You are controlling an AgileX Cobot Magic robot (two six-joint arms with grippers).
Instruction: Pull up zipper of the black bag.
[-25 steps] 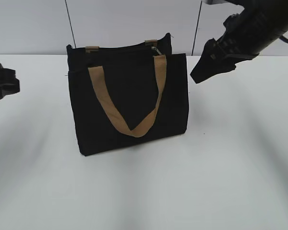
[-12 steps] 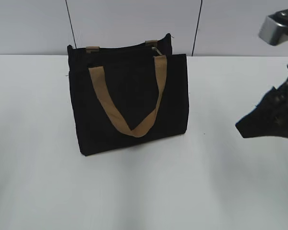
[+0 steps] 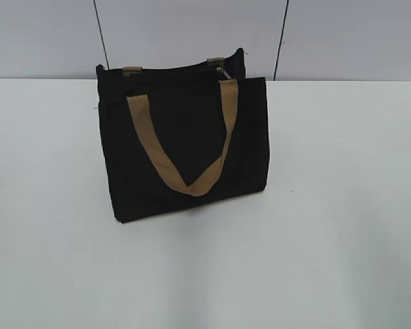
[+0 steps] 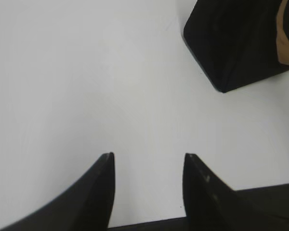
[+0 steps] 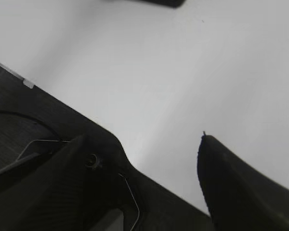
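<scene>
The black bag (image 3: 185,147) stands upright on the white table, with a tan strap handle (image 3: 185,137) hanging down its front. The zipper runs along its top edge, and a small silver pull tab (image 3: 223,71) shows near the right end. No arm shows in the exterior view. In the left wrist view my left gripper (image 4: 148,156) is open and empty over bare table, and a corner of the bag (image 4: 241,43) lies at the upper right. In the right wrist view my right gripper (image 5: 149,144) is open and empty over the table.
The white table (image 3: 342,205) spreads all round the bag. A grey wall with two dark vertical lines (image 3: 281,41) stands behind it. A dark object (image 5: 154,2) shows at the top edge of the right wrist view.
The right arm moved from beside the bag's upper right down to the right and out of the exterior view. The left gripper left the view earlier. The bag has not moved.
</scene>
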